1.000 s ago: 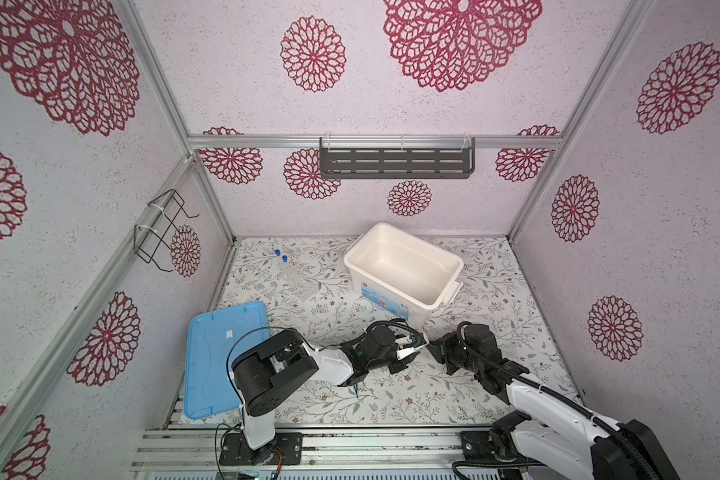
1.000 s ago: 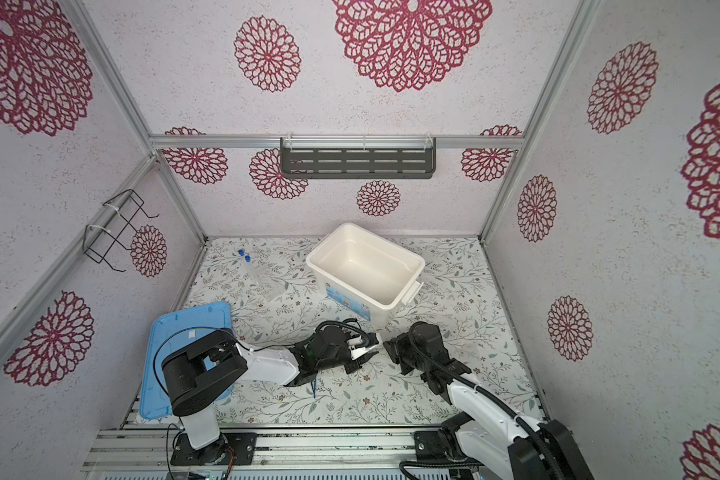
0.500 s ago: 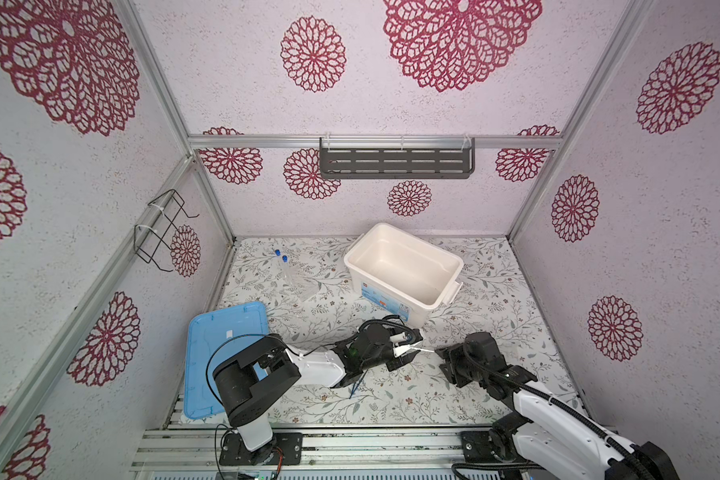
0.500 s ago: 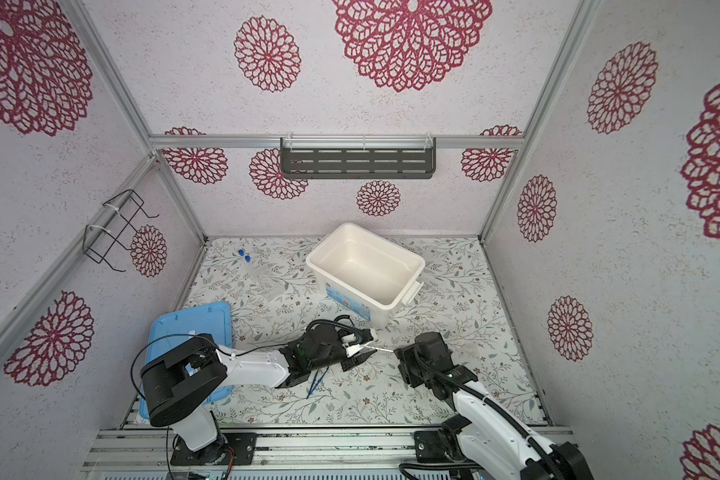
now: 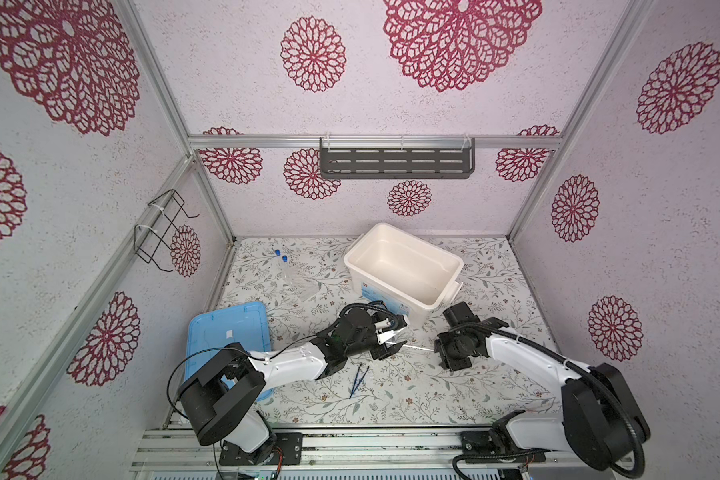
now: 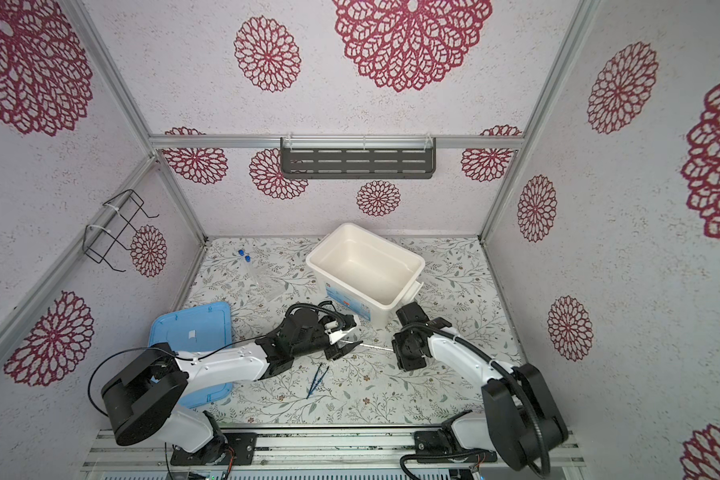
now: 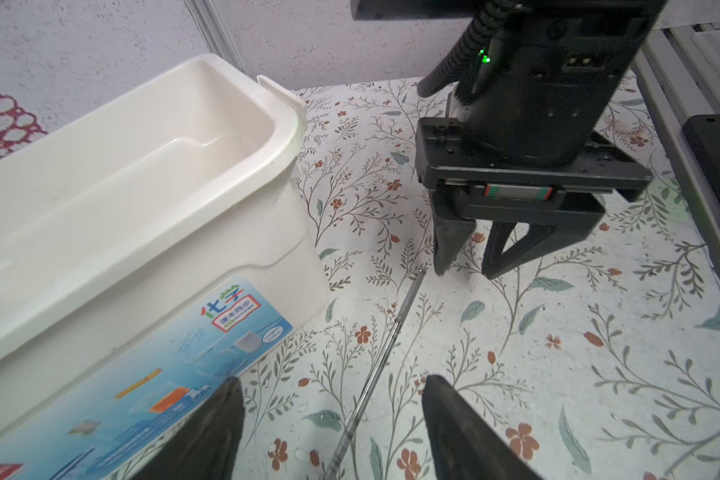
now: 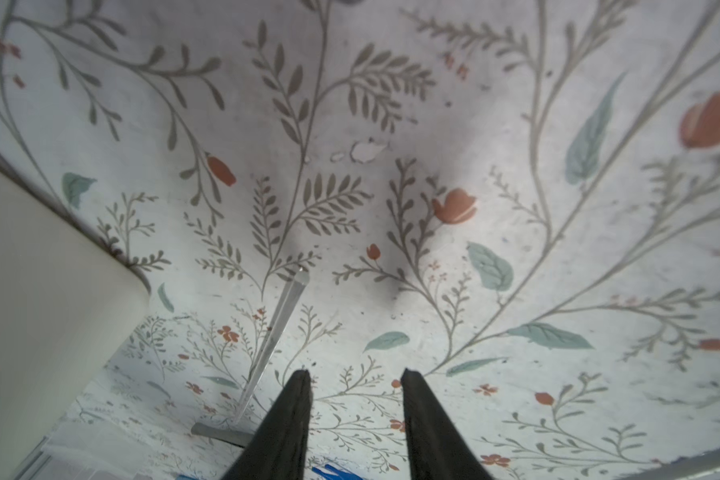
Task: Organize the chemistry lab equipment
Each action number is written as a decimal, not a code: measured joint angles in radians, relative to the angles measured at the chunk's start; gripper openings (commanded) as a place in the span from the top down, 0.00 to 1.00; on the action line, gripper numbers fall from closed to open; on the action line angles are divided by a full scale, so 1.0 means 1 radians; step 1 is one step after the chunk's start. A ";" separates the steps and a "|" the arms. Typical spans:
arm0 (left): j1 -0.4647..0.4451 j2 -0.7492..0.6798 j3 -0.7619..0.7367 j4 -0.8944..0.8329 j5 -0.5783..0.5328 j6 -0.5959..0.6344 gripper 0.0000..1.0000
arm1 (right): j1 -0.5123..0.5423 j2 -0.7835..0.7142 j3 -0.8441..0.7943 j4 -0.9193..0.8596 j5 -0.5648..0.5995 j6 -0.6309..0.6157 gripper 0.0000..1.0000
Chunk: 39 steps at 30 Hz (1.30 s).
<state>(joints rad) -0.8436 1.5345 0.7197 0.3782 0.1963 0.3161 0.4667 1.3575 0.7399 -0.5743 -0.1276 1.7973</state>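
**A:** Where is the thin rod (image 5: 418,346)?

**B:** Flat on the floral mat (image 5: 474,386), lower middle in both top views, just below the near corner of the white tub (image 5: 400,266). It runs from one gripper toward the other.

**A:** Is either holding it?

**B:** No. The left gripper (image 7: 333,428) has its jaws spread wide, one on each side of the rod, and neither touches it in the left wrist view. The right gripper (image 8: 356,415) has a narrow gap with nothing in it. The rod's end lies just beside one finger.

**A:** And the rest?

**B:** The dark blue tweezers (image 5: 357,380) lie lower centre, below the left gripper. Two blue-capped tubes (image 5: 285,266) lie at the mat's upper left, left of the tub.
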 measured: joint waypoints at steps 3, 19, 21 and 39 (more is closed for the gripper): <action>0.025 -0.001 0.018 -0.083 0.023 0.022 0.27 | -0.014 0.030 -0.008 0.022 -0.009 0.040 0.62; 0.106 -0.003 0.048 -0.236 0.084 0.100 0.27 | -0.091 0.187 0.064 0.076 -0.028 0.151 0.70; 0.111 -0.003 0.048 -0.246 0.087 0.106 0.27 | -0.091 0.208 0.083 0.084 -0.039 0.159 0.73; 0.114 0.039 0.170 -0.343 0.178 0.155 0.27 | -0.093 0.130 0.005 0.085 -0.042 0.193 0.99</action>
<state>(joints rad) -0.7292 1.5738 0.8894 0.0353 0.3744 0.4709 0.3740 1.4872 0.7444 -0.4896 -0.1696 1.9907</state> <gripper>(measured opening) 0.735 0.062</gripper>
